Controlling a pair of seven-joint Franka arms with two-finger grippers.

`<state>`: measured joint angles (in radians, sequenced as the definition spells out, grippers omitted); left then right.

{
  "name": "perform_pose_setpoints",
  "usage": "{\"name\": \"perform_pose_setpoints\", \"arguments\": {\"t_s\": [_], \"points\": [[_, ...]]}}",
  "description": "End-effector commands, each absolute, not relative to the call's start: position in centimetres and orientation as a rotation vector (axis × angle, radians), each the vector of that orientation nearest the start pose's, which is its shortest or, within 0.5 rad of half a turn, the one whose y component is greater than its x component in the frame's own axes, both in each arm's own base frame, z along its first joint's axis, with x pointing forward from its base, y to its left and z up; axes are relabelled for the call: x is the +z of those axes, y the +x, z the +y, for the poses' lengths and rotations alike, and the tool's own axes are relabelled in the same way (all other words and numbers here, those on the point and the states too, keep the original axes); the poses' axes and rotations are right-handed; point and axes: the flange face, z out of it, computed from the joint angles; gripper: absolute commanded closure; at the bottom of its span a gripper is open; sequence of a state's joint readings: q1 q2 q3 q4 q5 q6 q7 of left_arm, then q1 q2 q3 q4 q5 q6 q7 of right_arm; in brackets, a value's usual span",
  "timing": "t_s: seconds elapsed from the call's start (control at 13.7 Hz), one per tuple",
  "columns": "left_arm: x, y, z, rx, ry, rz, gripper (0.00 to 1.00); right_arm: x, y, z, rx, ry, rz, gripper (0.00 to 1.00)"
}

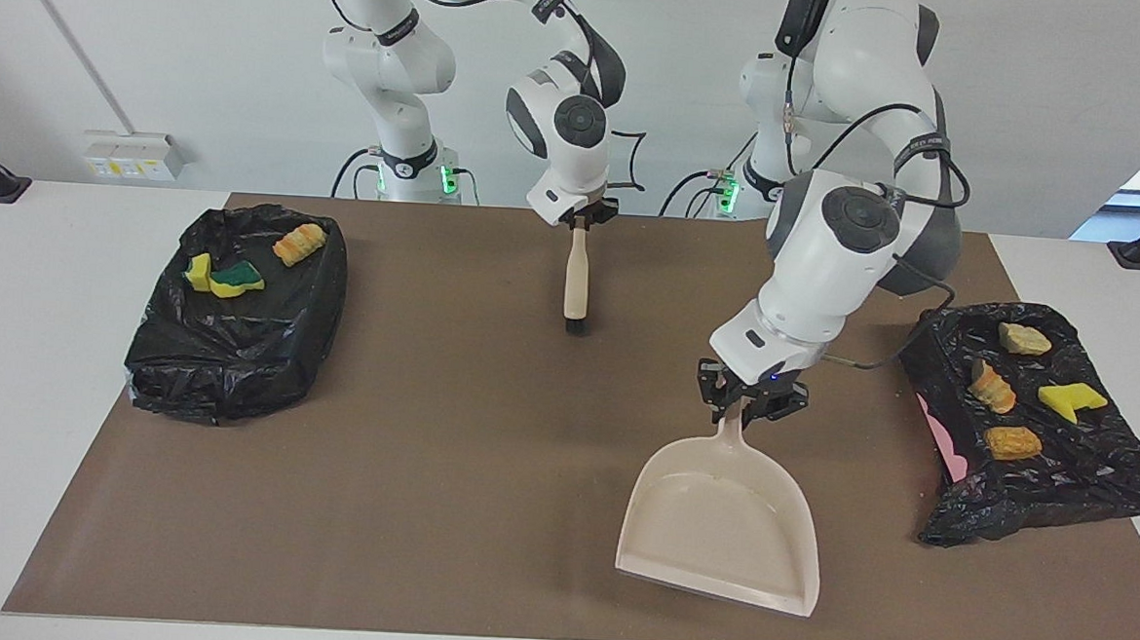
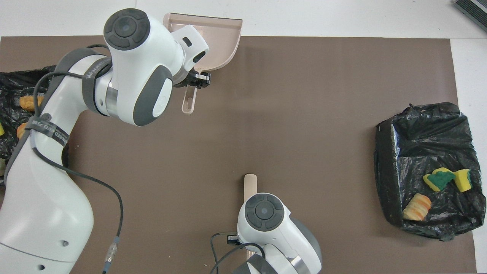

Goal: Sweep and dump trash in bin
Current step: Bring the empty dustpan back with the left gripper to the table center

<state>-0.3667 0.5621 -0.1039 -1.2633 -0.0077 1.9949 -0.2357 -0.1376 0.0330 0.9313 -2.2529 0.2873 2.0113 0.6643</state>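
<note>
The right pincer (image 1: pixel 583 221) is clamped on the handle top of a brush (image 1: pixel 577 286), which is held roughly level, bristles down, over the brown mat (image 1: pixel 406 468) on the worktop (image 1: pixel 32 350) near the robots. The left pincer (image 1: pixel 747 396) is clamped on the handle of the beige dustpan (image 1: pixel 720 523), whose long axis runs away from the robots, open mouth pointing farthest. The trash (image 1: pixel 1013 392) lies in a black-lined bin (image 1: pixel 1059 482) at the left arm's end, with more pieces (image 1: pixel 241 264) in another bin (image 1: pixel 227 341) at the right arm's end; no writing is legible.
</note>
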Motion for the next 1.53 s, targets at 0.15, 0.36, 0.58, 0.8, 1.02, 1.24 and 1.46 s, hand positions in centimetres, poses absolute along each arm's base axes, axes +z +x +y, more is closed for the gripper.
{"name": "perform_pose_setpoints", "arguments": {"t_s": [0.15,0.36,0.58,0.8,1.02,1.24,1.46], "points": [[42.9,65.6,-36.1,-0.269,-3.217,0.318,1.0,33.5,33.1,35.9,0.548,-3.057,0.088,0.56],[40.1,63.4,-38.9,-0.19,-3.199,0.319,1.0,33.5,33.1,35.9,0.546,-3.054,0.079,0.42],[37.9,62.2,-41.6,-0.176,-3.207,0.286,1.0,34.1,33.6,36.3,0.516,-3.059,0.052,0.0],[36.6,61.4,-41.9,-0.137,-3.203,0.3,1.0,36.4,35.4,36.8,0.4,-3.078,0.012,0.0],[36.0,60.1,-42.6,-0.101,-3.212,0.325,1.0,39.4,39.9,34.5,0.244,-3.106,0.046,0.0],[35.6,58.3,-43.1,-0.058,-3.202,0.345,1.0,41.3,43.1,32.4,0.113,-3.152,0.048,0.0],[35.5,57.4,-43.3,-0.015,-3.188,0.312,0.76,43.9,46.7,29.4,-0.049,-3.195,0.079,0.0]]}}
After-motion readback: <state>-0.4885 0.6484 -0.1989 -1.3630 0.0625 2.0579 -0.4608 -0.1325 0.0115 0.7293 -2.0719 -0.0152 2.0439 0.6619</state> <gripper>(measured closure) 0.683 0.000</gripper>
